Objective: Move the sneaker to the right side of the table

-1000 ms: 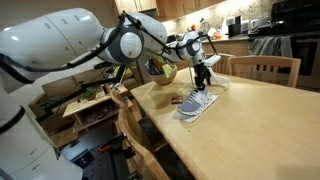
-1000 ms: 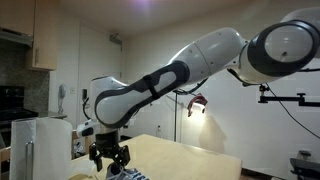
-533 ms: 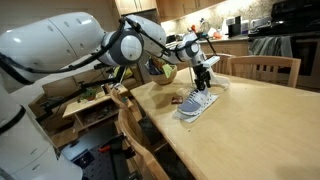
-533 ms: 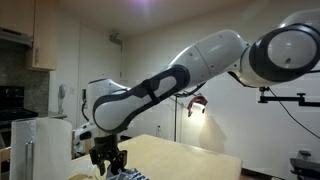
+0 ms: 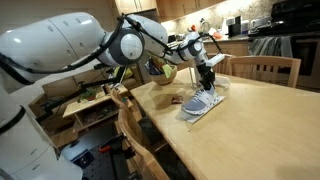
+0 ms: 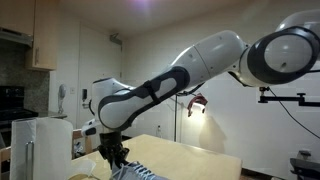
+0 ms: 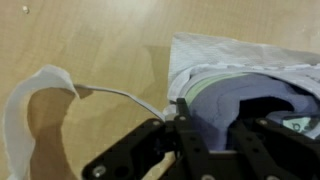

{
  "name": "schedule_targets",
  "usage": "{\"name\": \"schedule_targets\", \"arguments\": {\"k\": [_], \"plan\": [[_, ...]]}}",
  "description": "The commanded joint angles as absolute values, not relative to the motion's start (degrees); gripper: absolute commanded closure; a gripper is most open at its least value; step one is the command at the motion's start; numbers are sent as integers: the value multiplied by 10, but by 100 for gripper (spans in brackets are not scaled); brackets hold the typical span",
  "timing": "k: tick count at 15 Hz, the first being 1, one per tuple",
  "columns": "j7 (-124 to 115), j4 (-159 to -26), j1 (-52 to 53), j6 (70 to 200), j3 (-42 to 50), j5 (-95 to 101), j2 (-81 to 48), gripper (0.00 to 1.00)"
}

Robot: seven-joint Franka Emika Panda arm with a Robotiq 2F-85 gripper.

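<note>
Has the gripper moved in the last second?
Yes. In an exterior view the gripper has stayed at the sneaker and shifted slightly toward the chair behind the table.

I read the sneaker [image 5: 200, 101] as a light grey-blue low-top with a white sole and pale laces. In the wrist view its collar [image 7: 250, 95] opens upward, showing a lavender insole. It sits flat, near the table [image 5: 255, 135] edge. The fingers [image 7: 186, 132] bracket the collar, one at its outer rim. In an exterior view only part of the sneaker [image 6: 135, 172] shows. The table [image 7: 100, 40] is smooth, pale tan wood.
</note>
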State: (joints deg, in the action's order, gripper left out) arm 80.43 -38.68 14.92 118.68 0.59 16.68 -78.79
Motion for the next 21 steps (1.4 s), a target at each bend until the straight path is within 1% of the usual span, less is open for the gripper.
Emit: {"name": "schedule_targets", "arguments": {"k": [1, 2, 3, 4, 10, 18, 19, 20, 21], "plan": [[799, -370, 122, 1187, 5, 155, -794, 99], [800, -371, 112, 1189, 2, 150, -795, 100], [803, -372, 101, 1192, -3, 143, -794, 97], [799, -373, 93, 1197, -4, 138, -795, 98], [790, -378, 46, 1229, -19, 99, -795, 97], [735, -388, 19, 1279, -16, 83, -795, 97], [719, -389, 20, 1286, -12, 86, -795, 63], [716, -391, 19, 1289, -14, 86, -794, 62], [714, -394, 20, 1291, -14, 89, -791, 55]]}}
